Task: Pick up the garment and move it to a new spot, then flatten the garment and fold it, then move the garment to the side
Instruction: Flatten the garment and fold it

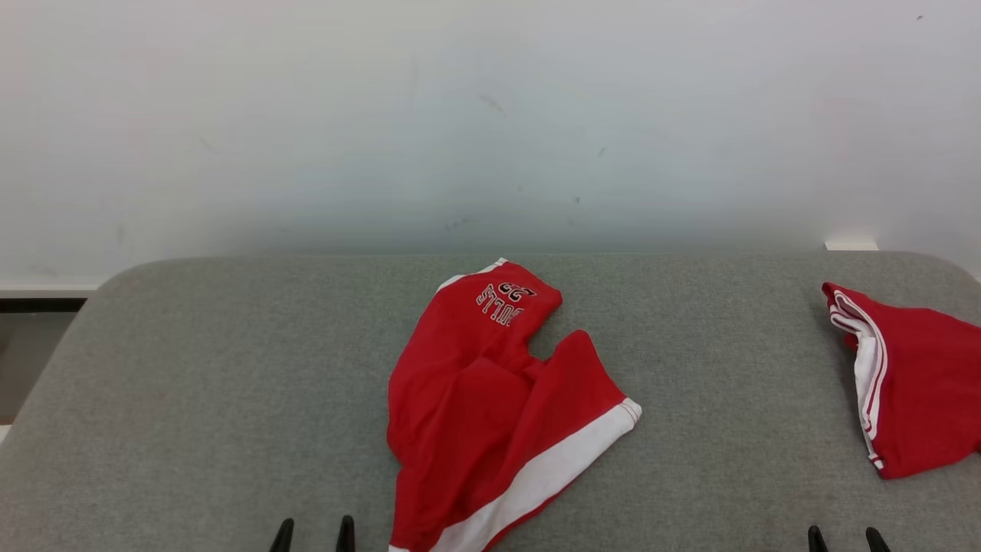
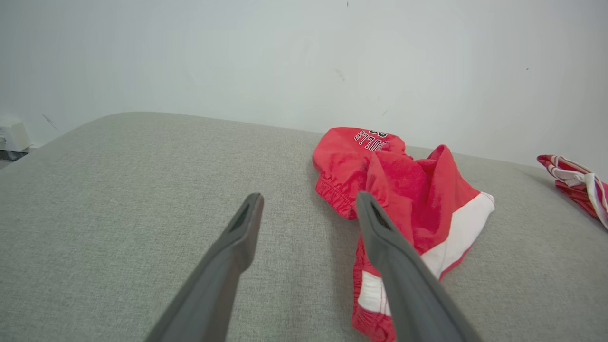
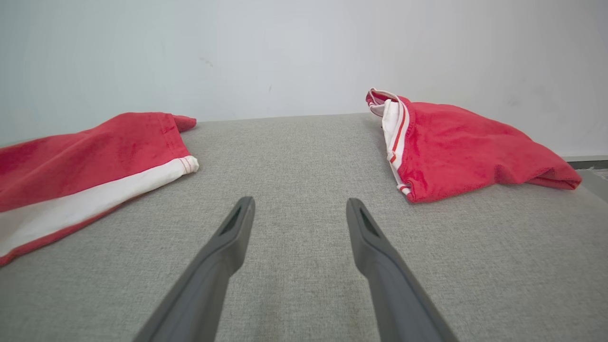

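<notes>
The garment (image 1: 490,399) is a pair of red shorts with a white side stripe and black-and-white lettering. It lies crumpled in the middle of the grey padded table (image 1: 230,399). In the left wrist view the garment (image 2: 408,190) sits just right of my fingers; in the right wrist view its striped leg (image 3: 90,166) lies at the left. My left gripper (image 1: 314,533) stands open at the bottom edge, just left of the garment's near end. My left gripper (image 2: 308,202) holds nothing. My right gripper (image 1: 843,537) is open over bare table, and my right gripper (image 3: 300,205) is empty too.
A second red garment with white trim (image 1: 912,376) lies folded at the table's right edge, also seen as a red garment (image 3: 456,142) ahead-right of my right fingers. A pale wall (image 1: 490,115) rises behind the table. The table's corners are rounded.
</notes>
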`<state>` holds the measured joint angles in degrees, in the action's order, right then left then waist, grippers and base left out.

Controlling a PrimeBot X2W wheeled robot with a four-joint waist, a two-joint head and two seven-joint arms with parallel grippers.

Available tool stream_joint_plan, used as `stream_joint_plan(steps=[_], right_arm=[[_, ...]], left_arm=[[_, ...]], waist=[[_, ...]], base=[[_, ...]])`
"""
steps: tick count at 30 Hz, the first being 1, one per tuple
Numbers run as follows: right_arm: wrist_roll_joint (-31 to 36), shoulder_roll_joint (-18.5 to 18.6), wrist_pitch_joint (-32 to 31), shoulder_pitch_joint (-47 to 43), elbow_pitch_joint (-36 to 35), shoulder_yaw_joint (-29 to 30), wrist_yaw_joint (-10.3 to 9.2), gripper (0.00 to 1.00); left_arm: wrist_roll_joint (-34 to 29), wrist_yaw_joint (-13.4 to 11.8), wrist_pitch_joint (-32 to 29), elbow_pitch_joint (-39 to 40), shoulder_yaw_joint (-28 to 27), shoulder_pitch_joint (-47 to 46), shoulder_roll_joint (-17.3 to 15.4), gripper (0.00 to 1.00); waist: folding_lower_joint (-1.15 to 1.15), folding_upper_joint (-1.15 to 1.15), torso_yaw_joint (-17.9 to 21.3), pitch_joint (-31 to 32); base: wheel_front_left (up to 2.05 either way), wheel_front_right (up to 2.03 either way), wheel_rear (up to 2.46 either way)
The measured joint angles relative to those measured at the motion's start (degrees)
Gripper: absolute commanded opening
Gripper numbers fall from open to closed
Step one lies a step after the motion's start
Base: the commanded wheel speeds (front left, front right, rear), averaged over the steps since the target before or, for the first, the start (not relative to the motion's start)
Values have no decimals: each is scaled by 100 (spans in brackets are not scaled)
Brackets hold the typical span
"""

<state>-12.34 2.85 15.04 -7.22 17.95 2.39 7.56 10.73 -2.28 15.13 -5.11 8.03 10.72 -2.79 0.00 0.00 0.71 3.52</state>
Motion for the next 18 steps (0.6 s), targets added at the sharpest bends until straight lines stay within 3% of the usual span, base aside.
stream_joint_plan(steps=[18], right_arm=[[135, 0, 0, 5, -320, -30, 1, 100]], left_arm=[[-511, 177, 0, -16, 93, -36, 0, 100]], waist=[[0, 0, -99, -48]], base=[[0, 0, 0]])
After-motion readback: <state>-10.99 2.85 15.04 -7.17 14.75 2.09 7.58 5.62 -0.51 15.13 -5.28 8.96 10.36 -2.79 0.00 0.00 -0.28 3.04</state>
